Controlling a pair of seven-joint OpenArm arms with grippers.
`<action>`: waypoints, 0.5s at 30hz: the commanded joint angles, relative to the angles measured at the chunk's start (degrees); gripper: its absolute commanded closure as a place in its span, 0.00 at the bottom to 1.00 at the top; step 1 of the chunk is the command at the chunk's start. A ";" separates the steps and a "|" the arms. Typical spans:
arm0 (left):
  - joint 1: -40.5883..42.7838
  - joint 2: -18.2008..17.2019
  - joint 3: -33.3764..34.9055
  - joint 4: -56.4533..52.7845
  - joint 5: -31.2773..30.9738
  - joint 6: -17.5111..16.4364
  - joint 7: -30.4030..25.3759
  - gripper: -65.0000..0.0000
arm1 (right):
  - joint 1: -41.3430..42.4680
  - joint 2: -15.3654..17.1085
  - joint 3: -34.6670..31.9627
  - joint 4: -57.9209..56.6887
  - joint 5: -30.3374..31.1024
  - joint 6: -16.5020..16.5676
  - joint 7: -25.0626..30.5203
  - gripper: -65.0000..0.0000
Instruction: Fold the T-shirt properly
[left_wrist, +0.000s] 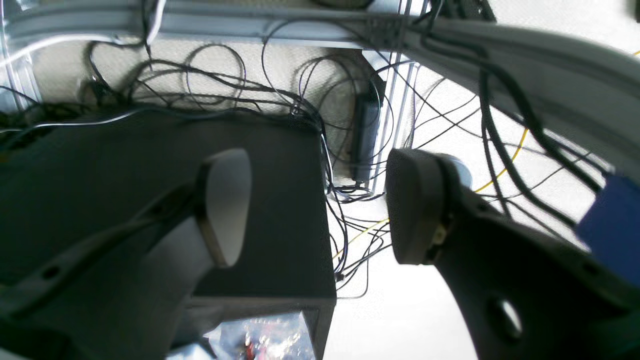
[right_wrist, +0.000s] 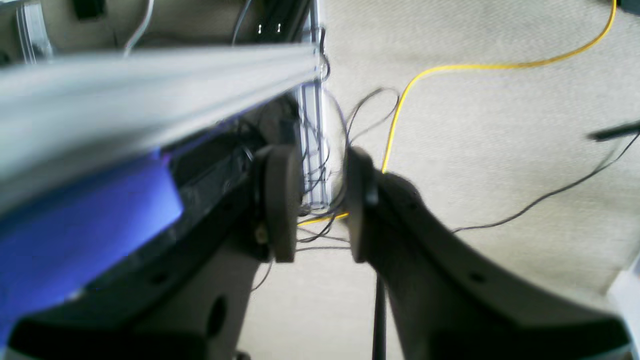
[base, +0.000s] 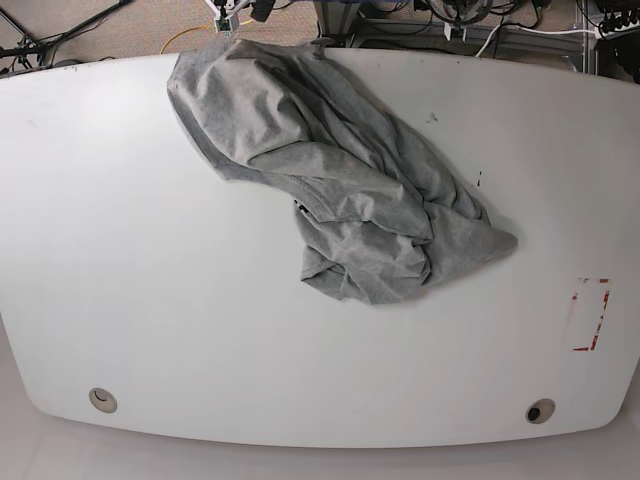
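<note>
Nothing is folded yet — the T-shirt is lying crumpled across the upper middle of the table. The left gripper is partly open, the right gripper is standing slightly parted — both are holding nothing.

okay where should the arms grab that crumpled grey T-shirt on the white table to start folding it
Probably the T-shirt is best pinched at its flatter upper-left edge near the table rim, coming from above on that side. The lower-right is a bunched heap of folds, so a grip there would likely catch several layers.
</note>
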 joint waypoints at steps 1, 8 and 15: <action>3.18 -0.32 0.06 5.11 0.02 0.02 -0.37 0.39 | -2.42 0.93 0.02 3.58 0.31 0.52 0.91 0.76; 14.25 -1.02 -0.02 21.64 0.02 0.02 -0.29 0.39 | -11.74 0.85 4.16 14.75 0.40 0.52 0.91 0.77; 24.54 -2.16 -0.29 35.97 -0.16 0.02 -0.29 0.39 | -22.81 0.93 9.96 28.38 0.40 0.87 0.82 0.77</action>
